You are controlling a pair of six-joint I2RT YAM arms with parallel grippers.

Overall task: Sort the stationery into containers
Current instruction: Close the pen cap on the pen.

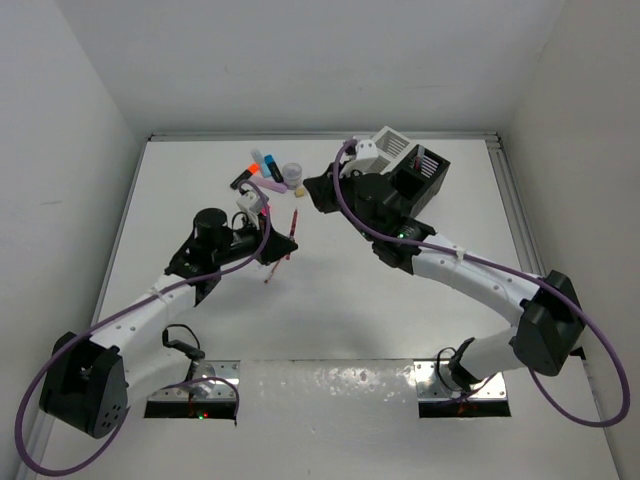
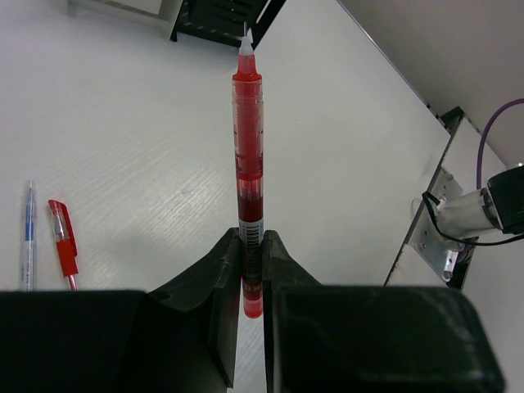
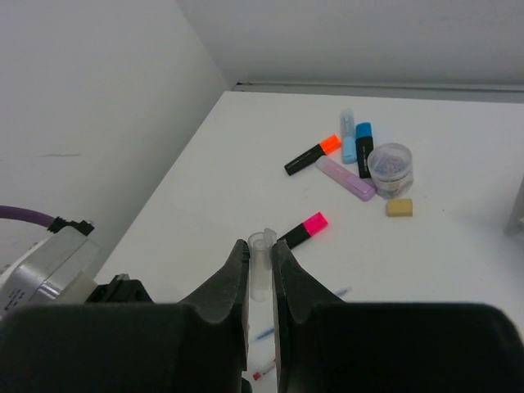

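Stationery mostly in a loose cluster on the white table (image 1: 350, 330), toward its far edge: orange-capped highlighter (image 3: 312, 153), pale blue highlighter (image 3: 349, 141), blue-capped highlighter (image 3: 363, 149) and lilac highlighter (image 3: 345, 178), all lying flat and close together. Just beside them, a round clear container (image 3: 390, 168), with a small tan eraser (image 3: 399, 207) near it. Apart from that cluster and nearer the right wrist camera, a pink-capped highlighter (image 3: 301, 230), also flat.

Left gripper (image 2: 250, 246) clamped tight on a red pen (image 2: 248, 155), fingers pinching its rear end, tip aimed away toward the black box (image 1: 432, 170). Pen raised above the table. Beneath it, off to the left in the left wrist view, a clear pen (image 2: 29, 237) and a second red pen (image 2: 62, 246), flat, side by side, not touching.

Right gripper (image 3: 260, 255) pinched around a clear tube (image 3: 262, 244), only its top end showing between the fingers; kind of item impossible to tell.

White box (image 1: 395, 148) joined to the black one at the far right of the table, both partly hidden behind the right arm (image 1: 470, 270). Insides not clear from above.
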